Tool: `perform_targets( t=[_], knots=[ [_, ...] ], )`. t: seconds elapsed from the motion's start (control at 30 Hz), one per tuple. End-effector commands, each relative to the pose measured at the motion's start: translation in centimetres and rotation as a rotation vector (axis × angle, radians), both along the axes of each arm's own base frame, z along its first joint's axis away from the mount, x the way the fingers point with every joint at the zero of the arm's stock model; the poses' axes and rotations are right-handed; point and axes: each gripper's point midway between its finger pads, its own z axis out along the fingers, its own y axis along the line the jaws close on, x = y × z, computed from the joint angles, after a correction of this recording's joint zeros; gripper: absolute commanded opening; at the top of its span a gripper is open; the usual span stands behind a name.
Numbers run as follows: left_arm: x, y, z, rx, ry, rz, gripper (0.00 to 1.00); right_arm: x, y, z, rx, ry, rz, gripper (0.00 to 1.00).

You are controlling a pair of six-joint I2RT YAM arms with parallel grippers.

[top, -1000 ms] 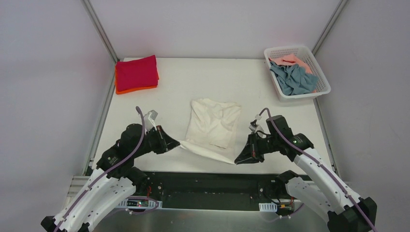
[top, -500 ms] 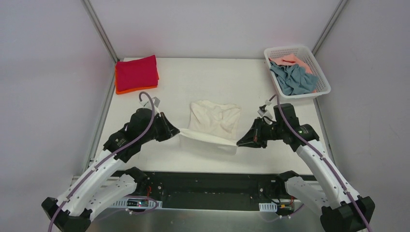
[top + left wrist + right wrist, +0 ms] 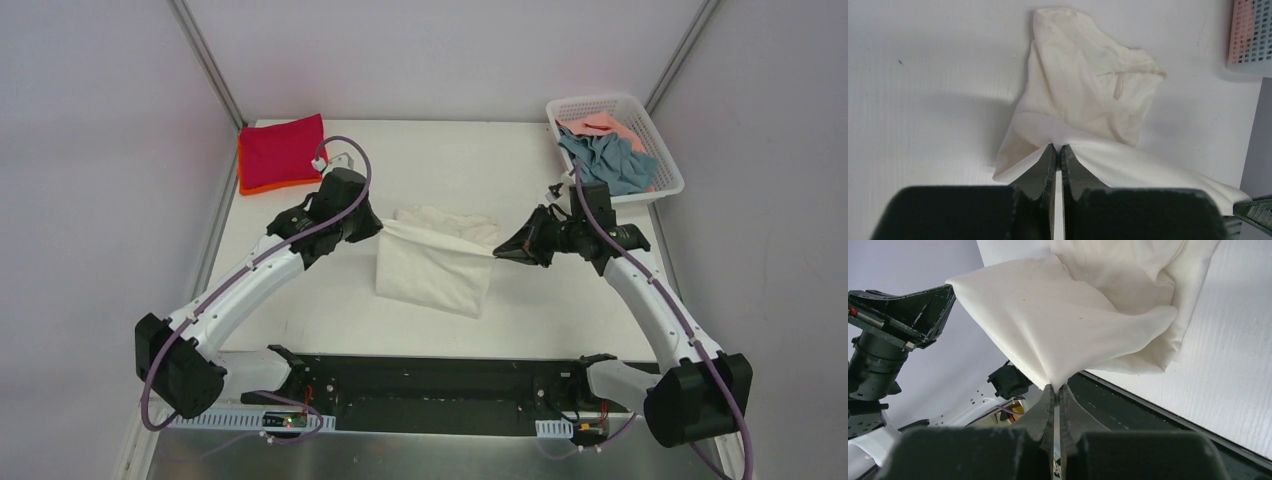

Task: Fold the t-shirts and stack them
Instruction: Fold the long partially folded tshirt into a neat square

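Here both jaws pinch cream t-shirt (image 3: 432, 278) edge.

The white table (image 3: 450, 160) has a plain surface. A white mesh basket (image 3: 590, 101) stands at its far right corner. A metal post (image 3: 207, 60) rises at each far corner, before grey walls (image 3: 450, 50). A black rail (image 3: 440, 385) runs along the near edge.

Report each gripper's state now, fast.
Left gripper: closed on the cream-white t-shirt, pinching one edge.
Right gripper: closed on the same t-shirt's opposite edge.
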Motion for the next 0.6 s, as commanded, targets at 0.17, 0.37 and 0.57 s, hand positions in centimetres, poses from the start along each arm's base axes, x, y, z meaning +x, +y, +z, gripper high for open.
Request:
perform_targets(
  t=[0.17, 0.37, 0.57],
  knots=[
    [6.7, 2.1, 0.1, 0.099, -0.033, 0.091, 0.00, 5.1, -1.7, -0.6, -0.029, 0.000, -0.100, 0.00],
    [10.2, 1.2, -2.1, 0.097, 0.037, 0.068, 0.00, 7.9, -2.1, -2.7, -0.014, 0.065, -0.130, 0.00],
    [13.0, 0.4, -5.0, 0.086, 0.111, 0.043, 0.00, 10.8, -2.4, -5.1, -0.010, 0.102, -0.163, 0.00]
  ],
)
